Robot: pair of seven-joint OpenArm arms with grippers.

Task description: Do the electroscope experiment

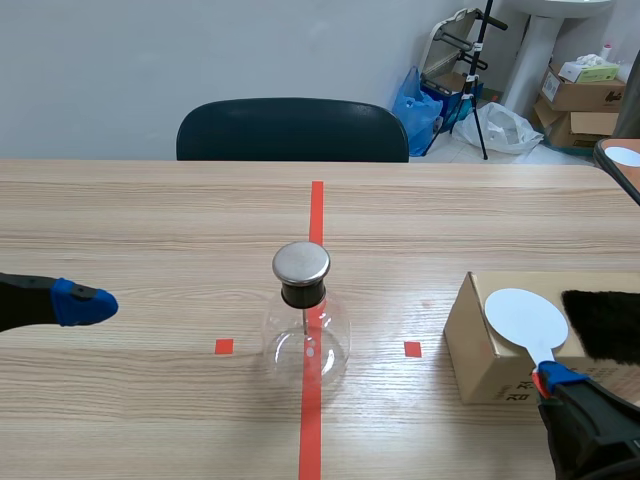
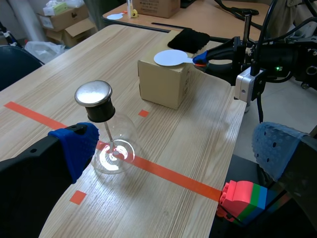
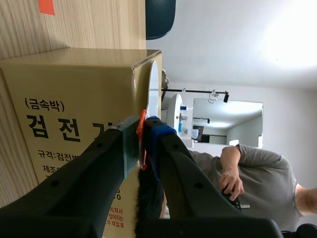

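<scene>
Pinching a white paddle [image 1: 525, 318], the right gripper [image 1: 556, 378] — the left gripper [image 1: 88, 303] spread — flanks a steel-capped clear-glass electroscope [image 1: 305, 332]

Bright, even room light, soft shadows, glare ring on the flask [image 2: 111, 139].

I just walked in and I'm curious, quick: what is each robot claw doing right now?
Left gripper: open, holding nothing.
Right gripper: closed on the handle of the white disc paddle.
</scene>
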